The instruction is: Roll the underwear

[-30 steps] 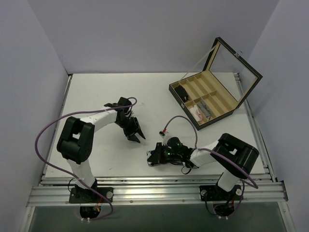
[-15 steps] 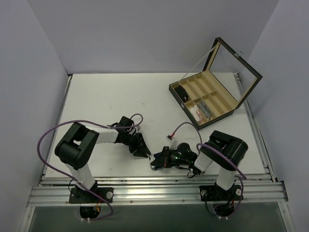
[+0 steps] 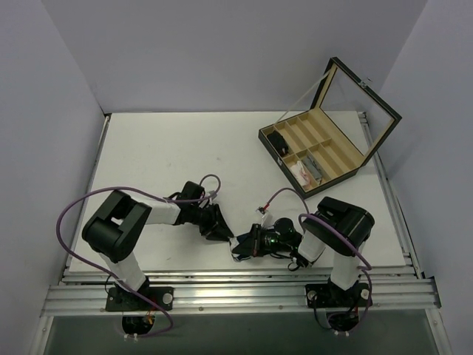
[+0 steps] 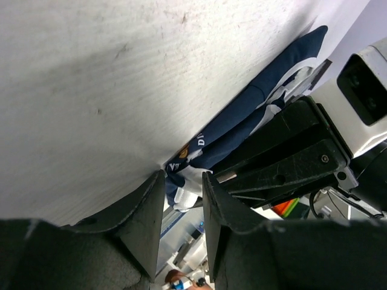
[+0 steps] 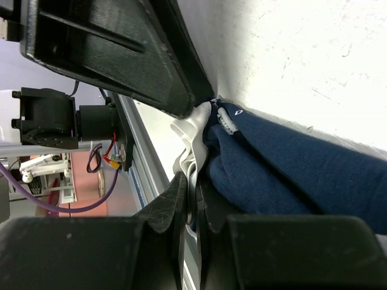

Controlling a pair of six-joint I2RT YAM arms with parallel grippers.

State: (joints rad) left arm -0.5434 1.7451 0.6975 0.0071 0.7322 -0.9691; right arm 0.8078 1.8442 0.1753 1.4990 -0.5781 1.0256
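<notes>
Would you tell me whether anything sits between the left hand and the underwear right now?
Nothing visible does: the fingertips of the left hand straddle the underwear at its white-trimmed corner, and the right hand is shut on that same end.

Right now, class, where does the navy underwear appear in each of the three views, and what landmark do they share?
Top external: underwear is a small dark bundle, low centre of the picture.
Left wrist: underwear runs as a navy band from centre to upper right.
Right wrist: underwear fills the lower right with navy folds.
Shared landmark: the white table beneath it.
</notes>
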